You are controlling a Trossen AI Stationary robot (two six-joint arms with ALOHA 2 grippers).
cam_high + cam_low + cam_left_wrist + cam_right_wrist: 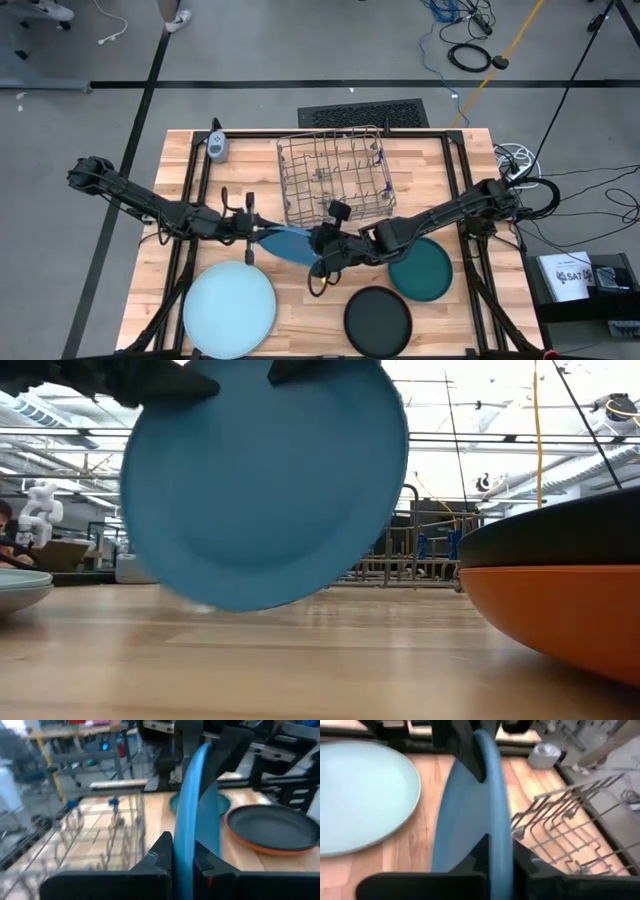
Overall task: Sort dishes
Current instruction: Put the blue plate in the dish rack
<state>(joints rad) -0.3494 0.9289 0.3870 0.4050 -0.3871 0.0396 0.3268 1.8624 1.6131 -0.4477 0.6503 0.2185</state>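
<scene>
A mid-blue plate [287, 243] stands on edge between my two grippers at the table's middle, and both are shut on it. My left gripper [252, 238] is at its left rim and my right gripper [322, 250] at its right rim. In the low view the mid-blue plate [265, 485] faces the camera. A pale blue plate [230, 308] lies flat at the near left. A dark teal plate [420, 268] lies flat at the right. A black plate [378, 320] lies on an orange plate [560, 615] at the near right. My left gripper pinches the plate's left rim [181, 840] between its two fingers [161, 856], coming level from the table's left. My right gripper pinches the opposite rim [499, 830] between its two fingers [476, 857], coming slanted down from the table's right. The plate stands on edge, tilted; its lower edge [250, 605] is clear of the table.
A grey wire dish rack [335, 180] stands just beyond the held plate, toward the table's far edge. A small grey device [219, 146] lies at the far left. Bare wood [310, 320] shows between the pale blue and black plates.
</scene>
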